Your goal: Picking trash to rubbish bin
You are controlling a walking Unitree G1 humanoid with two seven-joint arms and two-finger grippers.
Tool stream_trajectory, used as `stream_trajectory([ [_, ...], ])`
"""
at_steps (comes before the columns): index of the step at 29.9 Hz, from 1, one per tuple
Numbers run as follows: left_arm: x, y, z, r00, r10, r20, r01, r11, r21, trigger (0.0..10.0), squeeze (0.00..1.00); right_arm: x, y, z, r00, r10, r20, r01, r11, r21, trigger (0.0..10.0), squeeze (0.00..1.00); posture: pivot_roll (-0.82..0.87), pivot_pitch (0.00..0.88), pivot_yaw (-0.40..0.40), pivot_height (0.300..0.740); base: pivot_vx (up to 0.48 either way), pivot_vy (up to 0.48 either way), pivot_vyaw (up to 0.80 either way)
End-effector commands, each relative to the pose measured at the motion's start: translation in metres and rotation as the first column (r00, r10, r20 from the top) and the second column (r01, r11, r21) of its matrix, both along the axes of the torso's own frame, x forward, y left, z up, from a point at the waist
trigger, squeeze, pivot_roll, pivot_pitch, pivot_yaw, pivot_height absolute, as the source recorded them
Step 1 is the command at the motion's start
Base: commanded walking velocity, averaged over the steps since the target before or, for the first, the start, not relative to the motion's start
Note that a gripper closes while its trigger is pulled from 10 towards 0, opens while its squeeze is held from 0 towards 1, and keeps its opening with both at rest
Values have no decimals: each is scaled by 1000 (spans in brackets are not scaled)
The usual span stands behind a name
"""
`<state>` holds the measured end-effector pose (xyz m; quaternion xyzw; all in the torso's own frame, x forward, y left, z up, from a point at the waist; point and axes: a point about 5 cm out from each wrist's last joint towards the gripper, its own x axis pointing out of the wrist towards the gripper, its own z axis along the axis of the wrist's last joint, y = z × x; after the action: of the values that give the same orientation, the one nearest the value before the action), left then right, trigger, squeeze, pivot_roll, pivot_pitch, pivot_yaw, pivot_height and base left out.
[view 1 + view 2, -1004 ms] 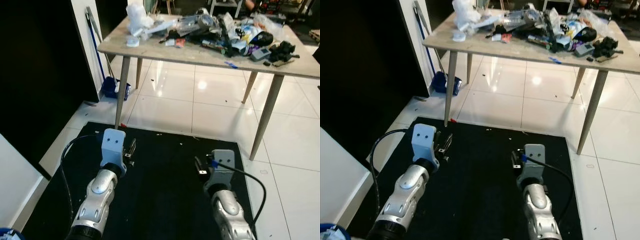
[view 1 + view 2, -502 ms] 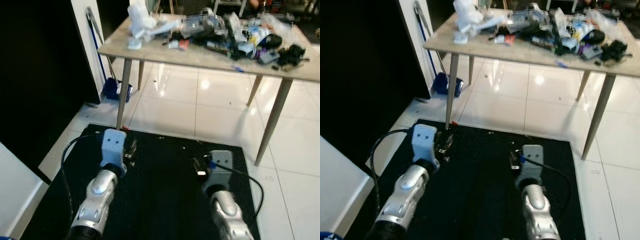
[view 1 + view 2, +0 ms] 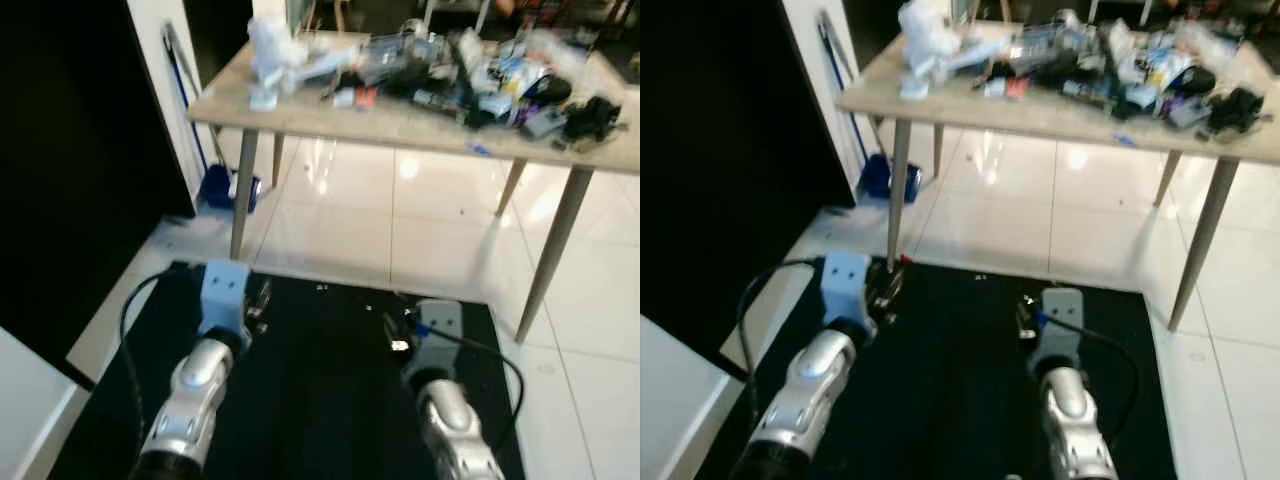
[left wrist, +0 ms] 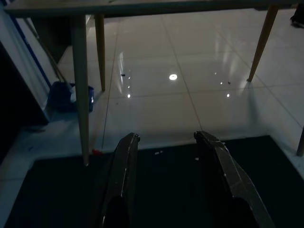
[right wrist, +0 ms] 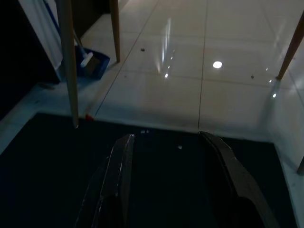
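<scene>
Both arms extend forward and low over a black mat (image 3: 320,400) on the white tiled floor (image 3: 440,230).

Left gripper (image 4: 166,140): fingers apart, nothing between them. It hangs above the mat's far left part, near the table's near left leg (image 3: 240,190).

Right gripper (image 5: 166,137): fingers apart, nothing between them. It hangs above the mat's far right part.

A light wooden table (image 3: 400,120) stands beyond the mat, across the far part of the scene. The trash (image 3: 450,70) lies heaped on the tabletop, well apart from both grippers: crumpled white material (image 3: 275,50) at the left end, clear plastic and mixed dark and coloured items across the middle, a black object (image 3: 592,112) at the right end. Single items in the heap are too blurred to tell apart.

A blue dustpan (image 3: 228,186) sits on the floor by the far left wall, beyond the left leg, with a long handle (image 3: 185,95) leaning against the wall above it. A small red scrap (image 4: 96,152) lies at the mat's far edge, just beside the leg's foot. Small pale specks (image 5: 179,147) lie on the mat near its far edge.
</scene>
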<state>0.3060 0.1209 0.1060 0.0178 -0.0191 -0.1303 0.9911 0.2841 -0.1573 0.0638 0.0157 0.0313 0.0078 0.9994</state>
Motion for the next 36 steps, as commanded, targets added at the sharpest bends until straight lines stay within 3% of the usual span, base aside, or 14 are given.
stream_trajectory([
  [1,-2,6,-3,1000,14,-12,-14,1000,15,10000,0,-3,7,-6,1000,12,-19,-12,1000,11,10000,0,-65,98,26,740,296,0,0],
  [36,-1,6,-2,1000,9,-10,-8,1000,18,10000,0,-3,7,-5,1000,6,-10,-6,1000,18,10000,0,-63,108,30,740,300,0,0],
])
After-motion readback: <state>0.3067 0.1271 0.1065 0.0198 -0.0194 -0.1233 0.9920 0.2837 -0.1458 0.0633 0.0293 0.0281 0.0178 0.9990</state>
